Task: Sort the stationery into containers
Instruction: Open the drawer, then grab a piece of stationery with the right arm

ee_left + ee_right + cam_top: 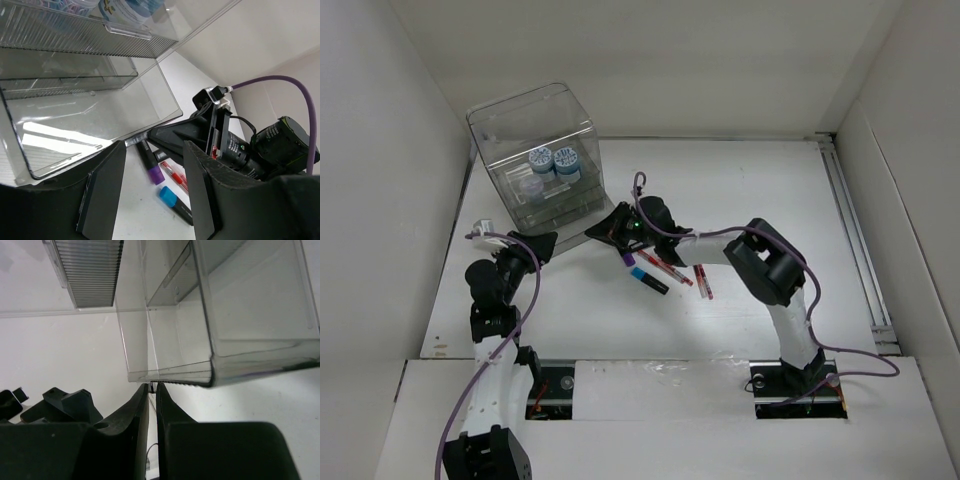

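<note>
The clear organizer (535,160) stands at the back left with two blue-white lidded tubs inside. Its bottom drawer (570,222) is pulled out; it also shows in the left wrist view (90,120) and the right wrist view (250,320). My right gripper (607,228) (153,386) is shut on the drawer's front lip. My left gripper (542,246) (154,146) is open and empty, beside the drawer's left corner. On the table lie a purple-capped marker (625,258) (150,162), a blue-capped marker (648,279) (175,201) and red pens (665,268) (175,175).
White walls close in the table on the left, back and right. A metal rail (855,240) runs along the right side. A purple cable (280,82) loops off the right arm. Another red pen (703,282) lies right of the markers.
</note>
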You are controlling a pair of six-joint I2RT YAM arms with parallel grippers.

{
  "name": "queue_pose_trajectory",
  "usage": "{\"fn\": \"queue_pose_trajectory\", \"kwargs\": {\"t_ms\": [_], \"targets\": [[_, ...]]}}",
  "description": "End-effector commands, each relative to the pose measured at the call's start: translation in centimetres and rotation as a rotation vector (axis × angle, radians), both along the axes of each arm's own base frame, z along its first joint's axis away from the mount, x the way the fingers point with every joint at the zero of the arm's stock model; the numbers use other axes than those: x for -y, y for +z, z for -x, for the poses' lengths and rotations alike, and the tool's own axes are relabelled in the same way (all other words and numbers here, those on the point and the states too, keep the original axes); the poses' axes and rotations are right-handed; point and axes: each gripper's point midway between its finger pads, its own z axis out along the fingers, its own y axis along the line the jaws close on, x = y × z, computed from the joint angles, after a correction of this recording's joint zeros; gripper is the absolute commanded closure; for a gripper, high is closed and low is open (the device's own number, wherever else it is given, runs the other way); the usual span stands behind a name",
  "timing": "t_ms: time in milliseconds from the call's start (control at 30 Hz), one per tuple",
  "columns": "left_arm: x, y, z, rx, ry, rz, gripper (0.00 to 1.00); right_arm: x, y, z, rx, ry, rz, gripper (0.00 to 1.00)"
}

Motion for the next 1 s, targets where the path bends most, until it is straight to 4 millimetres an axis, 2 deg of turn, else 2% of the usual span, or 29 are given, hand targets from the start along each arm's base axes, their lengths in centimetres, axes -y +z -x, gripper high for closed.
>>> {"fn": "queue_pose_trajectory", "kwargs": {"t_ms": [0, 167, 267, 300, 333, 367, 400, 500, 533, 567, 667, 700, 767, 800, 900, 967], "targets": [[0.1, 3.6, -0.4, 0.111, -0.009, -0.027, 0.54, -2.5, 1.6, 1.9, 0.033, 0.091, -0.042, 0.87], [0.3, 3.6, -0.4, 0.111, -0.018, -0.026, 0.54, -3.0, 1.7, 2.4, 0.029, 0.108, -0.054, 0.77], [0.4, 3.8, -0.3, 0.12, -0.018, -0.028, 0.54, -3.0, 2.2, 2.4, 0.036, 0.108, -0.061, 0.67], [0.4, 3.8, -0.3, 0.12, -0.018, -0.028, 0.54, -2.8, 1.6, 2.5, 0.026, 0.108, -0.051, 0.65], [0.4, 3.8, -0.3, 0.12, -0.018, -0.028, 0.54, -2.7, 2.2, 2.3, 0.036, 0.094, -0.056, 0.62], [0.4, 3.8, -0.3, 0.12, -0.018, -0.028, 0.54, -2.5, 1.6, 2.5, 0.025, 0.094, -0.046, 0.61], [0.4, 3.8, -0.3, 0.12, -0.018, -0.028, 0.54, -2.4, 2.2, 2.3, 0.036, 0.082, -0.052, 0.58], [0.4, 4.1, -0.1, 0.128, -0.018, -0.021, 0.54, -2.0, 2.5, 2.7, 0.042, 0.085, -0.043, 0.51], [0.4, 4.1, -0.1, 0.128, -0.018, -0.021, 0.54, -1.8, 1.8, 2.8, 0.038, 0.087, -0.026, 0.49], [0.4, 4.1, -0.1, 0.128, -0.018, -0.021, 0.54, -1.7, 3.2, 2.7, 0.068, 0.079, -0.038, 0.45], [0.5, 4.3, 0.0, 0.134, -0.018, -0.014, 0.54, -0.9, 3.4, 3.1, 0.084, 0.076, -0.004, 0.37], [0.8, 4.7, 0.1, 0.143, -0.039, -0.016, 0.54, -0.6, 3.5, 3.2, 0.082, 0.066, 0.002, 0.3], [1.0, 5.5, 0.3, 0.159, -0.049, -0.008, 0.54, 0.2, 3.2, 3.6, 0.087, 0.056, 0.02, 0.3], [1.2, 6.1, 0.4, 0.171, -0.063, -0.011, 0.53, 0.6, 4.0, 3.7, 0.107, 0.047, 0.017, 0.28], [1.6, 7.2, 0.6, 0.194, -0.091, -0.017, 0.51, 1.7, 4.4, 4.4, 0.126, 0.042, 0.033, 0.28], [1.6, 7.3, 0.6, 0.195, -0.09, -0.036, 0.46, 2.3, 4.6, 4.0, 0.143, 0.008, 0.061, 0.32]]}}
